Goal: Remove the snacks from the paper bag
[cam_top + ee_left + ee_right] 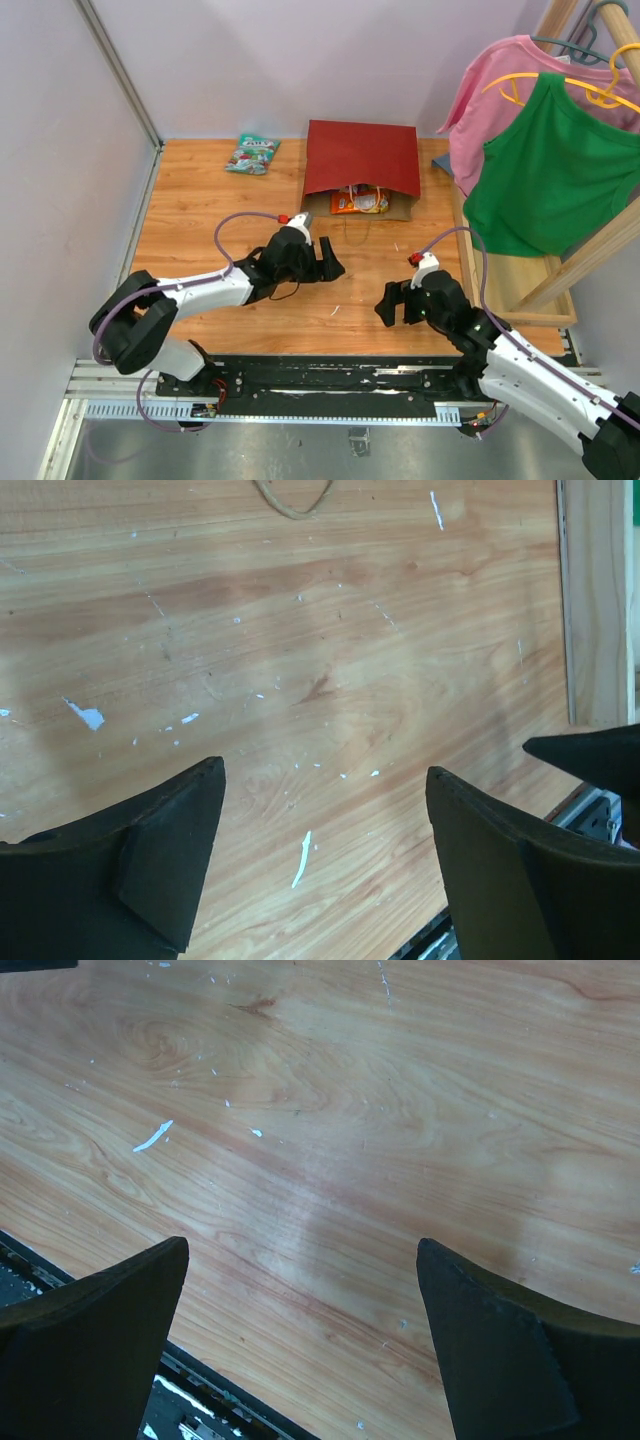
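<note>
We see left gripper and right gripper jaws apart, just table wood between each pair. Paper bag lies ahead of both, well apart, with snacks in its mouth.

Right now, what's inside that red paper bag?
At the bag's open mouth an orange packet shows, with another glossy packet beside it. Anything deeper is covered by the bag's red side, so I cannot tell what else is in there.
</note>
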`<state>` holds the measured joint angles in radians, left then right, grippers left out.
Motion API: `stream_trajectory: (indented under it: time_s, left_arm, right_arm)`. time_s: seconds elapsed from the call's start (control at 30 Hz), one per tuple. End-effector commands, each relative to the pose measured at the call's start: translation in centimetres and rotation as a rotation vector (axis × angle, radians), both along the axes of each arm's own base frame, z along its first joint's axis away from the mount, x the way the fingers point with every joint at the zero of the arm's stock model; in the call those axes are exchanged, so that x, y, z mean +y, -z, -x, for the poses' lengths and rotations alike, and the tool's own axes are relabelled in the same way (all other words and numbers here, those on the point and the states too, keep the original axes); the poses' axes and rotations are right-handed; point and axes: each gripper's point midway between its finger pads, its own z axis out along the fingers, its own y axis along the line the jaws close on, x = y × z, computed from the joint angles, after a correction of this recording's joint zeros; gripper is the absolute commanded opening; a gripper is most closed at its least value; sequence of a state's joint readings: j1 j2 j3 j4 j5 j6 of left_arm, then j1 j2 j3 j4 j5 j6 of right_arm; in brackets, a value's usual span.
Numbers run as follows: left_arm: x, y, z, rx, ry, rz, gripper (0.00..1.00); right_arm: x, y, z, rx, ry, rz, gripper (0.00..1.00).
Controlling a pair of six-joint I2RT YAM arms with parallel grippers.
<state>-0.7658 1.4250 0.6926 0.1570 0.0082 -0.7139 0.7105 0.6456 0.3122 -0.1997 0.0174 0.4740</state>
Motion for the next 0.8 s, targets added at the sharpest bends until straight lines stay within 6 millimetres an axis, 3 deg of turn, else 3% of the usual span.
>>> stream_trajectory:
  time_s: [0.0,0.27,0.37,0.5,0.63,0.77]
  left_arm:
    - [-1.7,-3.5,-2.7,-0.114,-0.091,0.158,0.86]
    - [-4.2,-2.5,-4.1,-0.066,-0.051,0.291,0.86]
    - [-3.7,-2.2,-6.1,-0.037,-0.055,0.378,0.84]
    - [-2.0,-1.7,-9.6,-0.046,-0.12,0.358,0.79]
    - [-1.2,-2.2,-12.6,-0.074,-0.166,0.348,0.71]
    - [-1.4,-1.4,-14.7,-0.067,-0.192,0.336,0.58]
  right_arm:
    - [-0.1,-0.3,-0.5,0.0,0.044,-0.029,0.98]
    - [-0.4,-0.8,-0.1,-0.008,0.024,-0.016,0.98]
    - [-0.6,-0.8,0.2,-0.006,0.023,-0.019,0.98]
    - [-0.7,-1.0,0.4,-0.011,0.013,-0.018,0.98]
    - [-1.0,-0.9,0.5,-0.025,0.003,0.003,0.98]
    - [-1.0,-0.9,0.3,-0.032,-0.007,0.019,0.98]
